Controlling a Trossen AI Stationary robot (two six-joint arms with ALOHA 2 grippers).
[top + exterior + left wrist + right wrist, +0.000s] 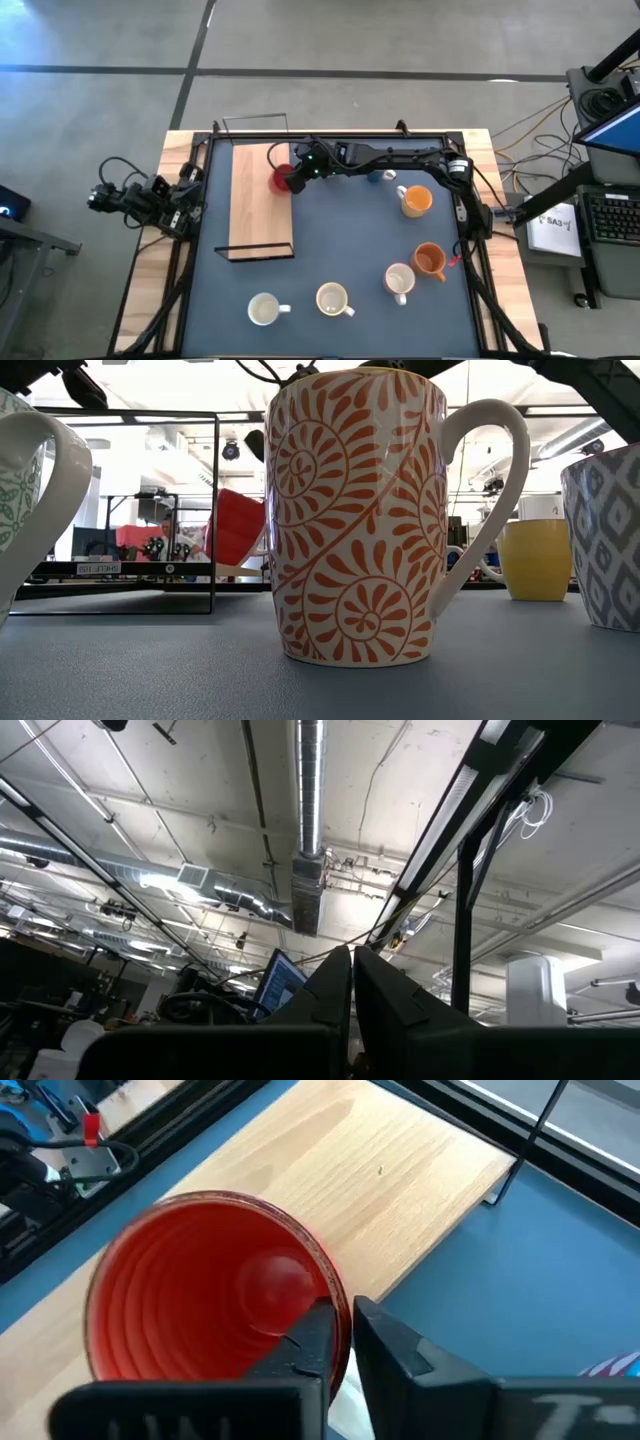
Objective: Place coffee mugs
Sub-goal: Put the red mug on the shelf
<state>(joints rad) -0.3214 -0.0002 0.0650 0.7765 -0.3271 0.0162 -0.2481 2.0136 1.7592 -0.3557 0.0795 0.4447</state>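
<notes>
Seen from above: right end effector [296,175] reached across to about 11 o'clock on the table [340,250], clamped on the rim of the red mug [282,178] at the right edge of the wooden board [262,200]. Confirmed by the right wrist view: one finger inside the red mug [215,1295], the other outside its wall, mug tipped over the wooden board [380,1180] and blue mat. Only in the low view: red mug [237,526] tilted and raised off the surface, behind a large orange-patterned mug [360,515].

Left end effector [185,205] parked off the table's 9 o'clock edge; left wrist view aimed at the ceiling, fingers [330,990] pressed together, empty.

Elsewhere from above: yellow-orange mug [416,201] near 2 o'clock, orange mug [430,260] and a white mug [399,280] near 4 o'clock, two cream mugs [265,309] [332,298] around 6 o'clock, a small blue mug [378,176] mostly hidden under the right arm.
</notes>
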